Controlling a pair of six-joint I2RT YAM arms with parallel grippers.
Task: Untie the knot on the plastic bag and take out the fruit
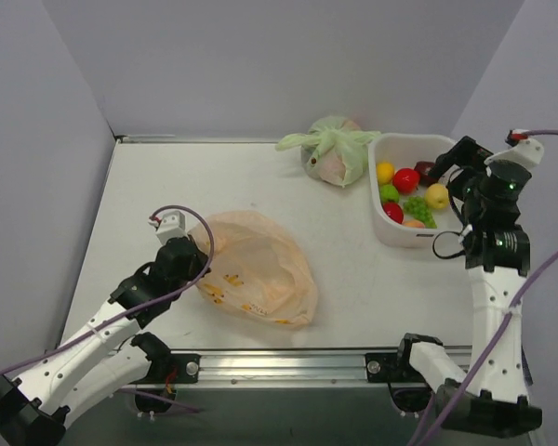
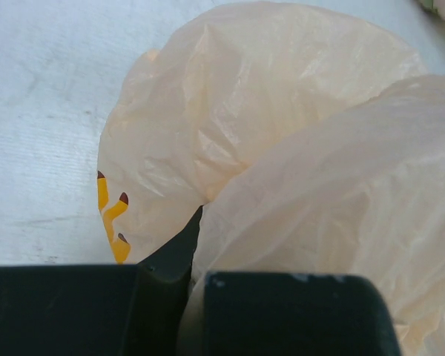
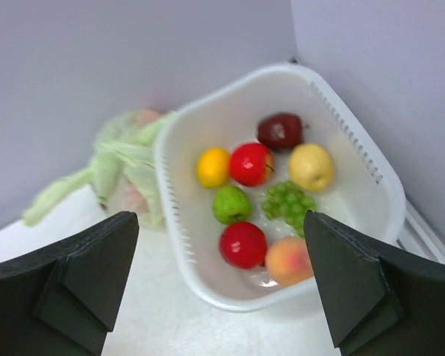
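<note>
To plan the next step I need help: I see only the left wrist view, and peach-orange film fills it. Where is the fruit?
Observer: The fruit lies in a white basket at the table's far right corner.
Operator: What does the right tool do?
Observer: The right tool hovers open by that basket, holding nothing.
Operator: Is this plastic bag the only bag?
Observer: No, a knotted pale green bag sits just left of the basket.
</note>
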